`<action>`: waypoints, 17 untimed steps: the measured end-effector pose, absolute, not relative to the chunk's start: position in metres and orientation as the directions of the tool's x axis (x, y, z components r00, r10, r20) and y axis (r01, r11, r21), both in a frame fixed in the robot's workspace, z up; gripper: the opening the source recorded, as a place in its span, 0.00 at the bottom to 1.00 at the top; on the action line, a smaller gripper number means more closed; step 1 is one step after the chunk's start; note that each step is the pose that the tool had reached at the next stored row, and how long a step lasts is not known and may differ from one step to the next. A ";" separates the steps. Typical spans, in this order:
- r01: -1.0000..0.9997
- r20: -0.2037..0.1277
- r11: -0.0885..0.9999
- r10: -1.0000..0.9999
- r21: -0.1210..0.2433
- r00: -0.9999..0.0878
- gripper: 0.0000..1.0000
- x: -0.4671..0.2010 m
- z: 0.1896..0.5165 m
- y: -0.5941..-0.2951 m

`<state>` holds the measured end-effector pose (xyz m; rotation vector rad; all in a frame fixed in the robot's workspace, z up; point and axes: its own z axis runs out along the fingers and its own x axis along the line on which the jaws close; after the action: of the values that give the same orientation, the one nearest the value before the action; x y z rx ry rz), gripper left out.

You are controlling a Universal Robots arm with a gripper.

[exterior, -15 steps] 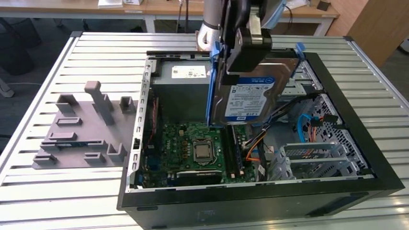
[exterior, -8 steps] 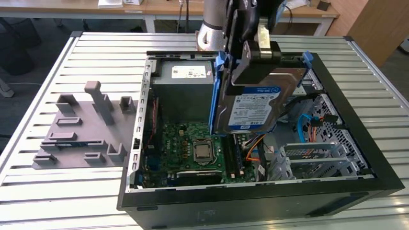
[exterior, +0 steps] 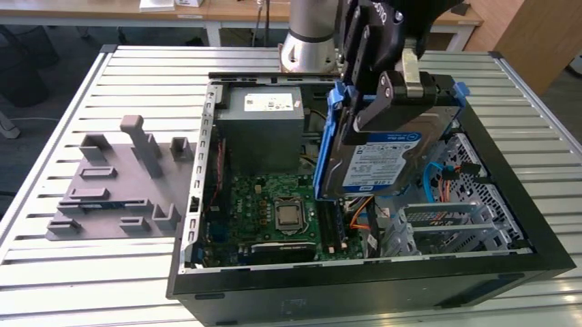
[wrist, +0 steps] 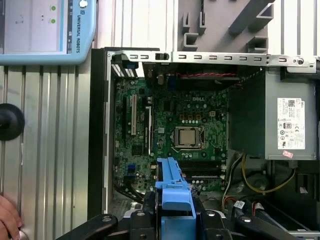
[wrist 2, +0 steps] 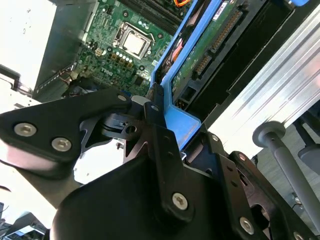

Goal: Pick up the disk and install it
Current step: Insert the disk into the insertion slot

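My gripper (exterior: 401, 95) is clamped on the disk (exterior: 382, 161). Its fingers (wrist 2: 156, 114) press against the blue carrier that frames the drive, and in the first wrist view the carrier's end sticks out between them. I hold the disk steeply tilted over the open computer case (exterior: 364, 281), with the white-and-blue label facing the exterior view and the green circuit side showing in the second wrist view.

Below it lies the green motherboard (wrist: 170, 112) with its bare processor (wrist: 188, 136). A grey drive cage (exterior: 454, 225) sits towards the exterior view's right, and the grey power supply box (exterior: 264, 129) sits at the back of the case. The case rests on a slatted metal table (exterior: 91, 286). A grey moulded fixture (exterior: 118, 184) sits on the table right beside the case, on the exterior view's left. In the first wrist view a person's hand (wrist: 7, 219) rests at the table's edge — beyond the case lies a blue-framed tablet (wrist: 47, 30).
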<state>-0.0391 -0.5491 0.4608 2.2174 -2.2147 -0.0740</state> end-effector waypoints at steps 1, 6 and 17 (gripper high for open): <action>-0.999 -0.028 -0.002 -1.000 0.038 0.001 0.36 -0.038 0.461 -0.549; -0.999 -0.029 -0.002 -1.000 0.038 0.001 0.36 -0.035 0.460 -0.551; -0.999 -0.028 -0.002 -1.000 0.038 0.001 0.36 -0.023 0.457 -0.557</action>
<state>-0.0233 -0.5574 0.4573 2.2173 -2.2147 -0.0738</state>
